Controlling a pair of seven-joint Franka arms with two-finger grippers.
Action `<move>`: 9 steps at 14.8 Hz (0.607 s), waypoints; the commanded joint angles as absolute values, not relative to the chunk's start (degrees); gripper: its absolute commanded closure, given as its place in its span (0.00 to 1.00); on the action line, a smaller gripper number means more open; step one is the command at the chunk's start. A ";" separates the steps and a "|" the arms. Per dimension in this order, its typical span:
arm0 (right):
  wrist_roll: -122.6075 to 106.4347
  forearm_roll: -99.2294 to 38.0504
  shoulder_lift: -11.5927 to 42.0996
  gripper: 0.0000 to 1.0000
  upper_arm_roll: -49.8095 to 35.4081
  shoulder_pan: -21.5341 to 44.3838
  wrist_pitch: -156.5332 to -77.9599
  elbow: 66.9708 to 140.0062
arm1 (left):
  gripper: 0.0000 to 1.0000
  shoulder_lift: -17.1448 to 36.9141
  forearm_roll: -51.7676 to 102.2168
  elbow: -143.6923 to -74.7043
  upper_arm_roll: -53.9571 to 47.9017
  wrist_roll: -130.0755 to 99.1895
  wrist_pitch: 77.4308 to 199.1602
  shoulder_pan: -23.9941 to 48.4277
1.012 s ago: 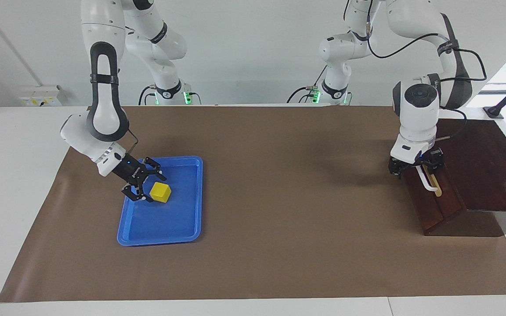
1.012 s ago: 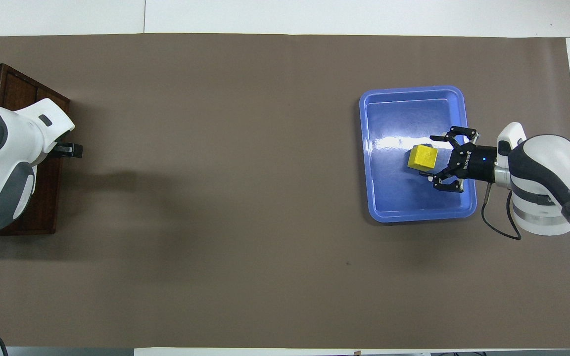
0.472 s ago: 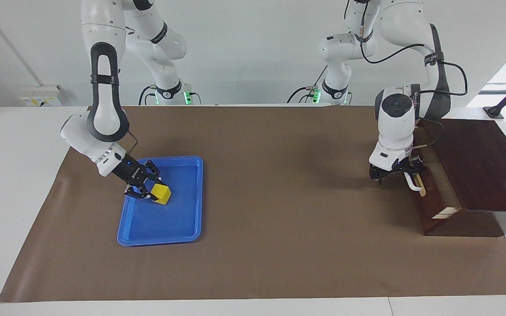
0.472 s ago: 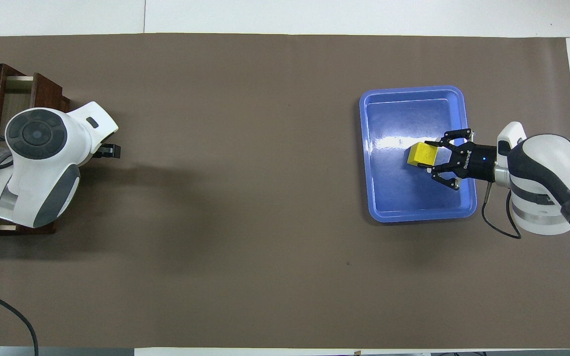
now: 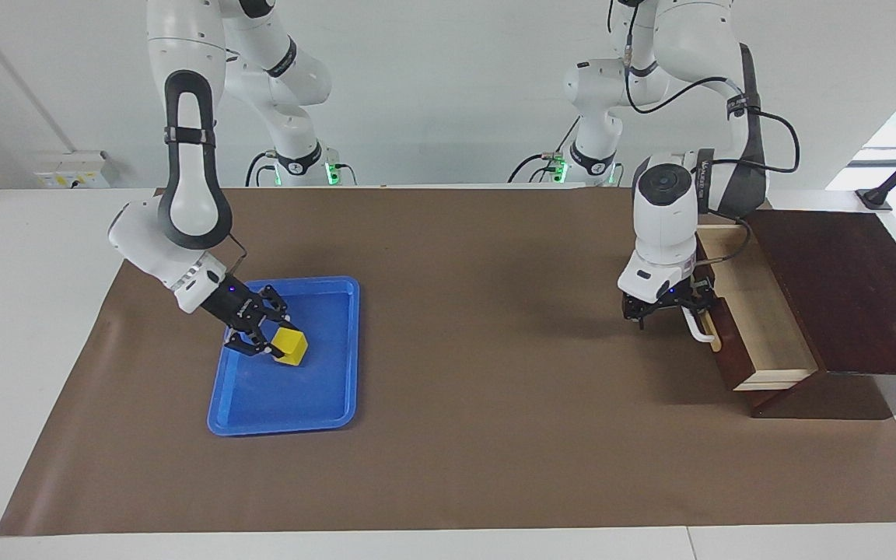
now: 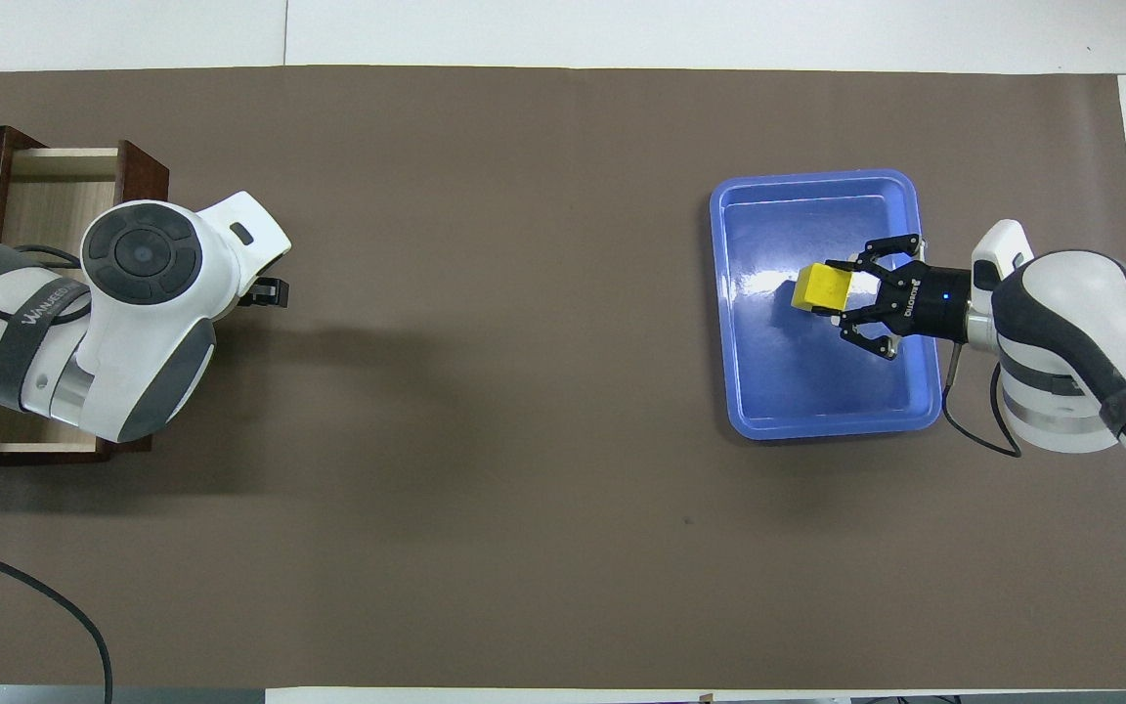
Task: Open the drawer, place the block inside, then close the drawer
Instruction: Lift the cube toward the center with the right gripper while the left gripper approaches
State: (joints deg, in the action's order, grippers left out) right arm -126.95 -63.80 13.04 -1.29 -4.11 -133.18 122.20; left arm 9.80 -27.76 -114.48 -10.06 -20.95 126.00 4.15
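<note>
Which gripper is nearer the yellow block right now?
Right. The right gripper is shut on the block over the blue tray; the left gripper is at the drawer handle.

Our right arm comes down from its base w/ forearm near vertical, elbow high, wrist bent toward the table's middle. Our right gripper (image 5: 267,340) (image 6: 842,293) is tilted, low over the table at the right arm's end, fingers (image 5: 247,349) closed in around a small load, one on each side. Our left arm loops from its base out to the left arm's end, wrist cap up, hand pointing straight down. Our left gripper (image 5: 677,309) sits low; in overhead view only a dark tip (image 6: 273,291) shows past the white wrist housing. Can't tell its grip state.
</note>
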 commanded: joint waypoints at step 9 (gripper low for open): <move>-98.56 -53.45 4.66 1.00 -1.58 10.79 -123.31 116.46 | 0.00 11.08 -19.80 -96.79 -9.58 -21.79 103.13 6.93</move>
State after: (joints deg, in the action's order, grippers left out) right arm -104.60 -56.05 5.37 -1.67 9.07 -125.00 118.57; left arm 9.86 -23.25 -103.72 -10.15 -21.22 111.02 5.06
